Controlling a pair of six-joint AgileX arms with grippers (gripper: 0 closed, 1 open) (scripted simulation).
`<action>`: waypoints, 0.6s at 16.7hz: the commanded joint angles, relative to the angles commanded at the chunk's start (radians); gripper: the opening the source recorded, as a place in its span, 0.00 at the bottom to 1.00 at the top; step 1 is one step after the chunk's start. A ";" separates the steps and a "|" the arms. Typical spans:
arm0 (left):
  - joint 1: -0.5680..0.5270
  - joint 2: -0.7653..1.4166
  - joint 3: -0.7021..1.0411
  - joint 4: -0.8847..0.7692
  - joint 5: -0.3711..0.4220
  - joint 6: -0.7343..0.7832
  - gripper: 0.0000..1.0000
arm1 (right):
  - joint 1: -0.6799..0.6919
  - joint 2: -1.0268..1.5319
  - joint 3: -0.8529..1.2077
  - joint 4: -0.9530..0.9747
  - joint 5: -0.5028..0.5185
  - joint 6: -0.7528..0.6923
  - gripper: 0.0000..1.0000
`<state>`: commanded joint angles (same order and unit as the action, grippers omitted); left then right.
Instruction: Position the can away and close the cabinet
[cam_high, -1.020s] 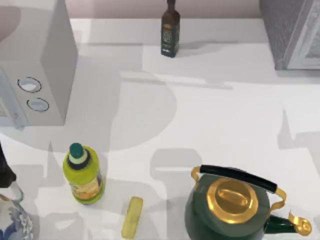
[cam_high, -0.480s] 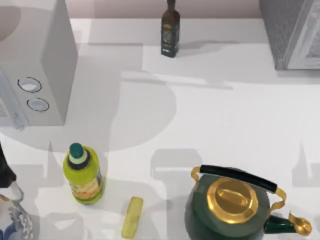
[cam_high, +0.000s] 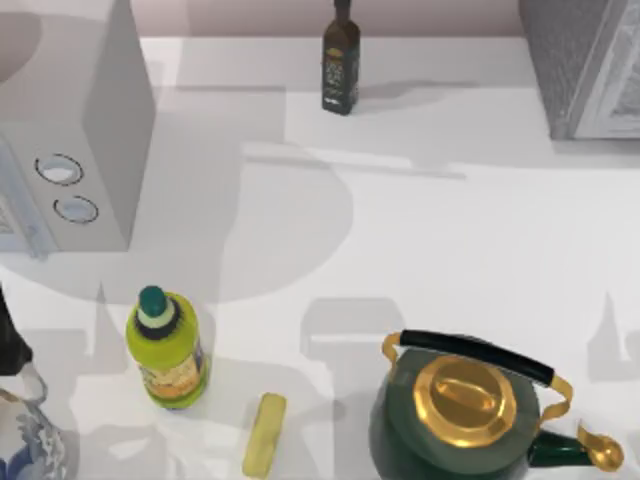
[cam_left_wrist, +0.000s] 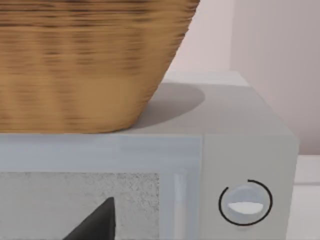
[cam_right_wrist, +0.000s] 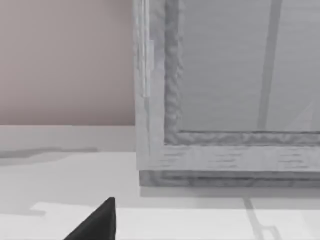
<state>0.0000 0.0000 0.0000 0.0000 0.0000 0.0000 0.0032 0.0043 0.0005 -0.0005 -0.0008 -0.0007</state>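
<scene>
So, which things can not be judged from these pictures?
- The cabinet: the top view's right edge cuts it off, so whether its door is fully shut cannot be told. The right wrist view shows a framed panel close up, without its far edge.
- Left gripper and right gripper: one dark tip each at the frame edge, so open or shut is unclear.
- Blue-white object: cut off at the top view's corner.

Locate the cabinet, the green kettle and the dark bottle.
cabinet (cam_high: 560, 70), top view, grey speckled side wall.
green kettle (cam_high: 465, 395), top view, gold lid.
dark bottle (cam_high: 340, 72), top view, its label.
</scene>
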 joint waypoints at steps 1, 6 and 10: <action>0.000 0.000 0.000 0.000 0.000 0.000 1.00 | 0.000 0.001 0.000 0.001 -0.001 0.000 1.00; 0.000 0.000 0.000 0.000 0.000 0.000 1.00 | -0.107 0.157 0.050 0.137 -0.129 -0.002 1.00; 0.000 0.000 0.000 0.000 0.000 0.000 1.00 | -0.305 0.457 0.131 0.394 -0.335 0.002 1.00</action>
<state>0.0000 0.0000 0.0000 0.0000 0.0000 0.0000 -0.3019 0.4610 0.1320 0.3933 -0.3362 0.0014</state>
